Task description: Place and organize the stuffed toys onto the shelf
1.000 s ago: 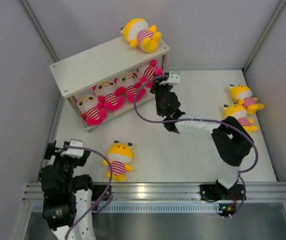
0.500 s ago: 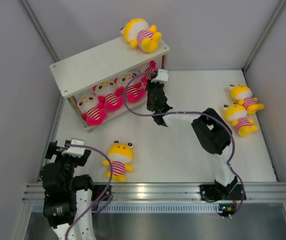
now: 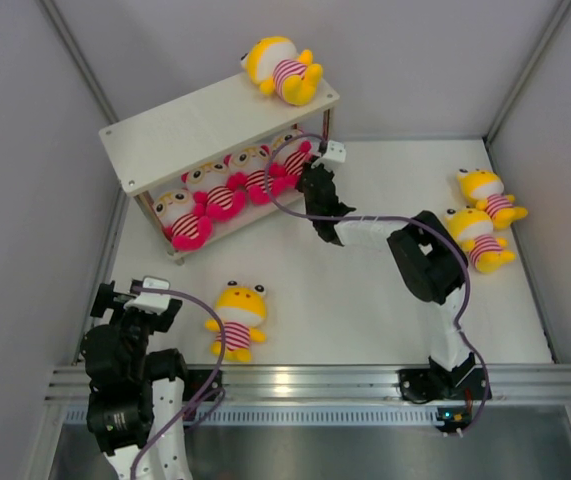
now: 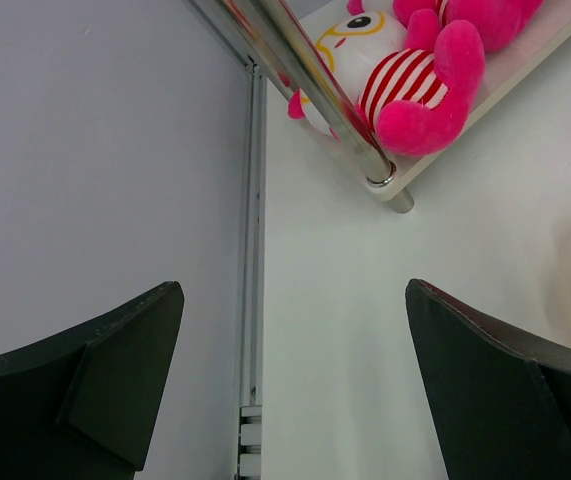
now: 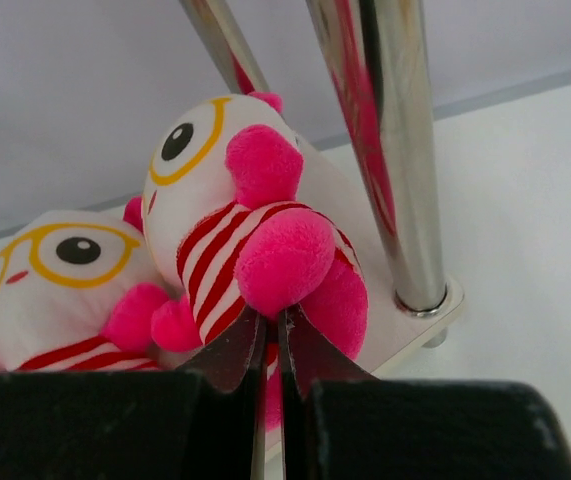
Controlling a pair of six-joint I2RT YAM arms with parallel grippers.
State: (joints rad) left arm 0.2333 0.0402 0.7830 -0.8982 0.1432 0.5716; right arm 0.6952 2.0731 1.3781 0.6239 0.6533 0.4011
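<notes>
Four pink toys (image 3: 215,195) fill the lower tier of the shelf (image 3: 195,125). One yellow toy (image 3: 283,70) lies on top, and three yellow toys (image 3: 238,318) rest on the table (image 3: 365,300). The right gripper (image 5: 272,318), closed, touches the rightmost pink toy (image 5: 255,240); the left gripper (image 4: 293,290) gapes empty.

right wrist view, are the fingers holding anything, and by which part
Right gripper: fingers nearly shut, pinching the pink stuffed toy by its lower pink foot, as far as this view shows.

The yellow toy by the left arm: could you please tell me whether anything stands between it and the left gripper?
Nothing visible does. The left gripper is open and apart from the yellow toy, with only bare table between them; the shelf stands farther back, off that line.
</notes>
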